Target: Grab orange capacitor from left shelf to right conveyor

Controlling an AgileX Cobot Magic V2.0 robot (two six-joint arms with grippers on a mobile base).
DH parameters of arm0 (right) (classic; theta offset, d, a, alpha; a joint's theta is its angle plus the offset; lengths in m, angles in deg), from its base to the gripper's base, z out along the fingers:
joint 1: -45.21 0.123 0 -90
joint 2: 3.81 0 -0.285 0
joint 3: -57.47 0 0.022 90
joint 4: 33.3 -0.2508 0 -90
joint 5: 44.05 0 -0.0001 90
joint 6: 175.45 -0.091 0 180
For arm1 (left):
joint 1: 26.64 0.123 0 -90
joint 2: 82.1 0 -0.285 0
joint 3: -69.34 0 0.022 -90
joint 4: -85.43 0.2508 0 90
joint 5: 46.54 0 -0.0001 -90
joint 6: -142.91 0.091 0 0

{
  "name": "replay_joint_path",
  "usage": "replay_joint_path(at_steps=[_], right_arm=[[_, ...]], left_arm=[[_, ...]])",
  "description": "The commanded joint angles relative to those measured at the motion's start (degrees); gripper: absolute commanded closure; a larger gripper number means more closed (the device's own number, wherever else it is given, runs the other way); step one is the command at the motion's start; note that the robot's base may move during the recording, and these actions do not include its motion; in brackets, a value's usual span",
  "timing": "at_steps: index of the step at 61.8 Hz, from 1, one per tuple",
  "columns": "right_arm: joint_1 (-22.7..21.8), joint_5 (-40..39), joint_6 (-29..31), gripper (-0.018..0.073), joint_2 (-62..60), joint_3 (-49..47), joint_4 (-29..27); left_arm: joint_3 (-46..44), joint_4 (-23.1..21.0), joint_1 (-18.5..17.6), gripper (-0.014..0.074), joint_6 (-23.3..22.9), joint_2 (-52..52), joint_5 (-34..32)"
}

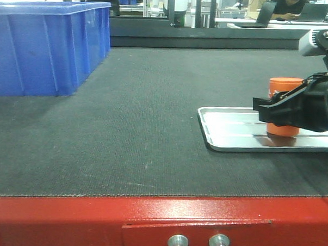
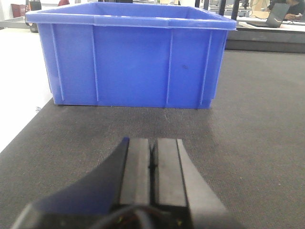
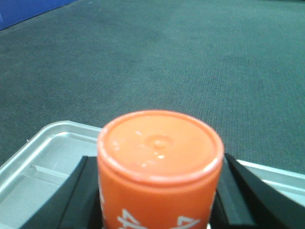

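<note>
Right wrist view showed the right tool clamped on the upright orange capacitor over the silver tray; the left tool, jaws together, lay well apart.

Orange capacitor upright btwn fingers, over conveyor.

Bright even light, blown-out background, close orange capacitor blurred
</note>
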Motion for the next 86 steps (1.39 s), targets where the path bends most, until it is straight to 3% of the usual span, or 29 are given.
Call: replay_joint_path(at_steps=[1, 4, 17, 30, 49, 53, 59, 75, 86], right_arm=[[0.0, -3.6, 0.7, 0.0419, -1.7, -0.9, 0.5], [0.0, -3.2, 0.7, 0.0365, -1.8, -0.9, 0.5], [0.0, 2.4, 0.7, -0.0077, -5.8, -0.9, 0.5], [0.0, 10.9, -1.3, -0.0064, -12.7, -0.8, 0.7], [0.0, 29.4, -10.7, -0.0062, -36.3, -0.8, 4.9], [0.0, 34.9, -11.5, -0.0039, -42.0, -0.8, 4.9], [0.0, 43.2, -12.2, 0.0068, -50.4, -0.8, 4.9], [0.0, 59.3, -12.2, 0.0501, -66.5, -0.8, 4.9], [0.0, 61.8, -12.2, 0.0508, -71.4, -0.8, 4.9]], left_arm=[[-0.3, -0.1, 0.1, 0.0723, -0.1, -0.7, -5.1], [-0.3, -0.1, 0.1, 0.0723, -0.1, -0.7, -5.1], [-0.3, -0.1, 0.1, 0.0723, -0.1, -0.7, -5.1], [-0.3, -0.1, 0.1, 0.0723, -0.1, -0.7, -5.1], [-0.3, -0.1, 0.1, 0.0723, -0.1, -0.7, -5.1], [-0.3, -0.1, 0.1, 0.0723, -0.1, -0.7, -5.1], [-0.3, -0.1, 0.1, 0.0723, -0.1, -0.7, -5.1], [-0.3, -0.1, 0.1, 0.0723, -0.1, -0.7, -5.1], [-0.3, -0.1, 0.1, 0.0723, -0.1, -0.7, -5.1]])
